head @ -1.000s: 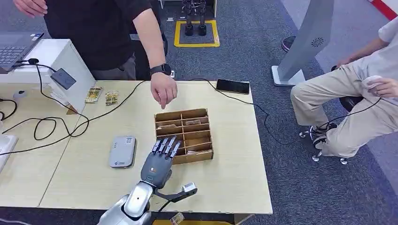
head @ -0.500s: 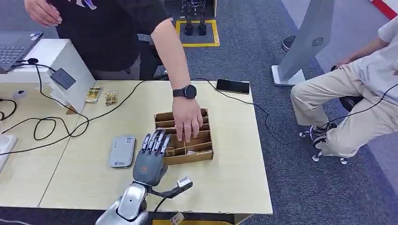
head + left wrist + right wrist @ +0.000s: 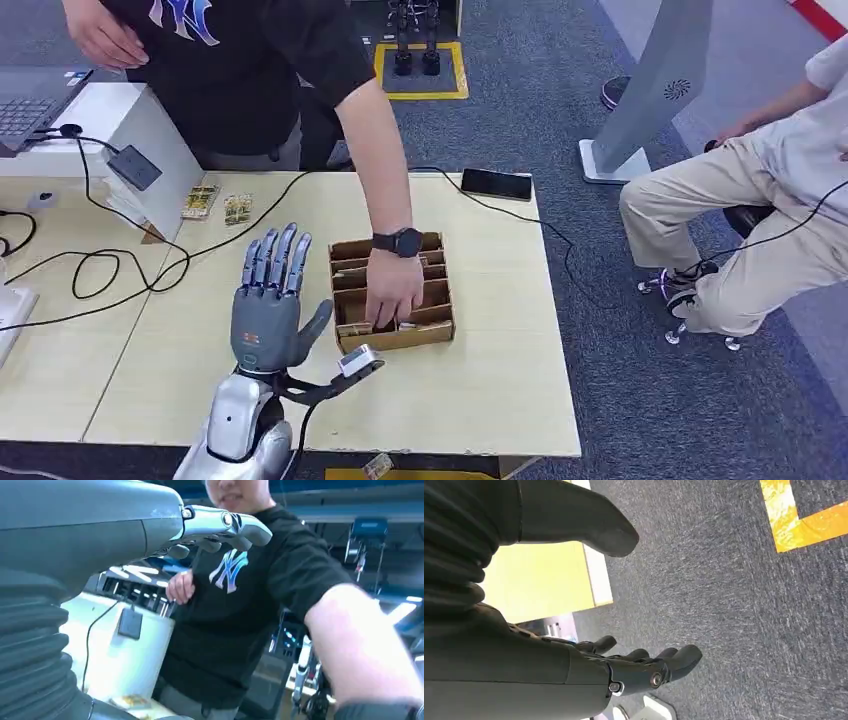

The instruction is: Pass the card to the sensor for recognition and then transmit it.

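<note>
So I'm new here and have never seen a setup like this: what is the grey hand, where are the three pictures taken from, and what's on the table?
The grey hand is the left hand of a humanoid robot, raised over the table with fingers spread and holding nothing. The wide picture comes from a camera high on the robot, looking down. The other two come from cameras at its wrists. The left wrist view looks past that hand at a person in a black shirt; the right wrist view shows the right hand hanging over the carpet, also holding nothing.

On the table sit a wooden divided box, into which the person's hand reaches, a phone, cables, and two small packets near a white stand carrying a small dark reader.
</note>
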